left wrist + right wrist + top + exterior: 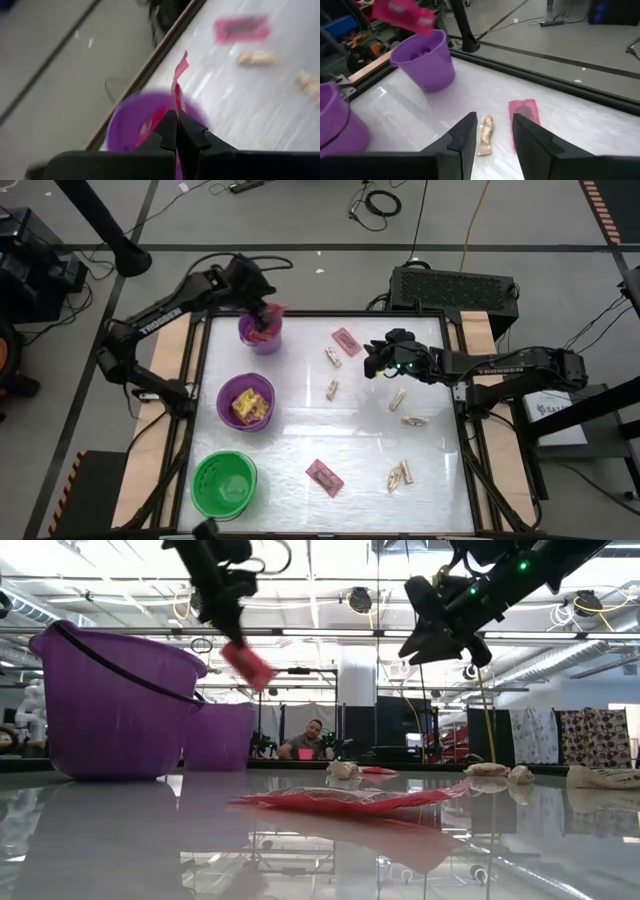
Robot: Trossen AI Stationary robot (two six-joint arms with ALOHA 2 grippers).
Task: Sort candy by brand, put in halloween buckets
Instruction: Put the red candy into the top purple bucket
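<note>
White surface [330,435] carries the wider purple bucket [246,402] with yellow packets and the green bucket [223,484]. Left hand [266,315], fingers pressed together, pinches a pink packet [247,665] over the small purple bucket [261,333], likely to drop it; packet hangs tilted, long axis slanting down. Right hand [491,131], fingers spread, hovers over a tan piece [485,134] lying lengthwise between them.

"TROSSEN" on left arm [165,312], "TROSSEN" on right arm [497,369]
</note>
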